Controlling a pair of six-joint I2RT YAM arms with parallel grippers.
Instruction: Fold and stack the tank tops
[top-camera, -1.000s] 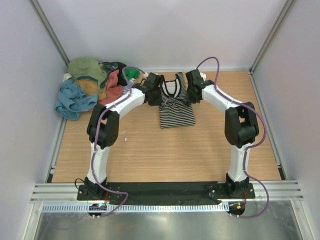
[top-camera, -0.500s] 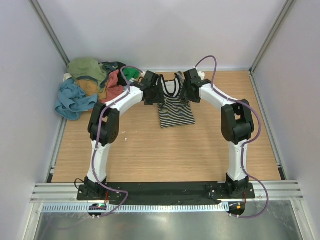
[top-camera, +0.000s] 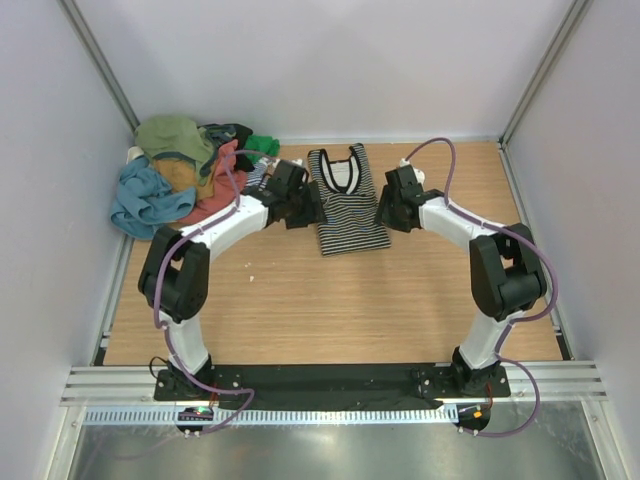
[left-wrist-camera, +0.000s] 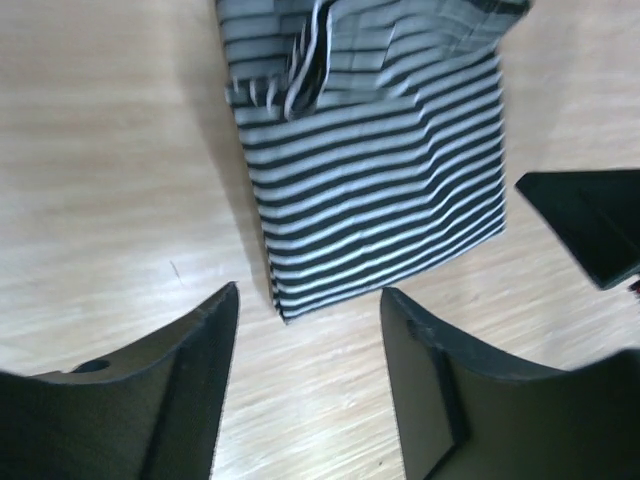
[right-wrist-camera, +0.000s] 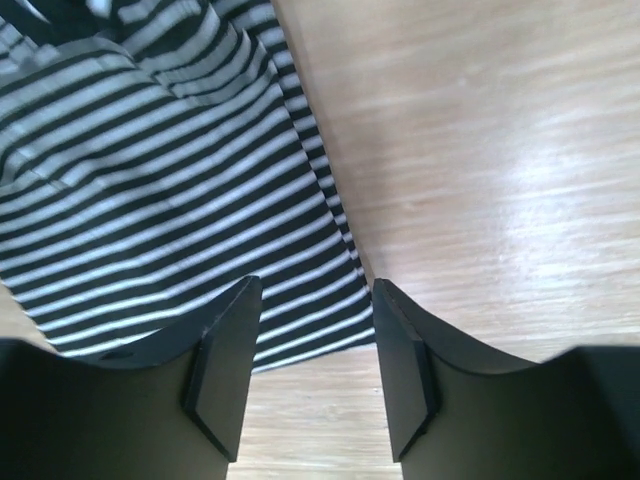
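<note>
Both grippers have just released and drawn back. The left gripper (left-wrist-camera: 308, 293) and right gripper (right-wrist-camera: 316, 284) now stand partly open and empty, flanking the striped tank top (top-camera: 350, 205). It lies spread out at full width on the wooden table (top-camera: 330, 300), probably awaiting a crosswise fold. In the far-left corner, the heap of unfolded tank tops (top-camera: 185, 170) waits.

Left tool (left-wrist-camera: 308, 300), jaws spread, over an unfolded striped tank top (left-wrist-camera: 375, 180)

The black-and-white top lies flat on the pale wooden table (left-wrist-camera: 100, 150), spread out at full width, with rumpled folds at its far end. The tool's two dark fingers (left-wrist-camera: 190, 380) stand apart in the foreground with nothing gripped between them. The top's near corner sits just beyond the gap. A black part (left-wrist-camera: 590, 225) juts in at the right edge, near the cloth.
</note>
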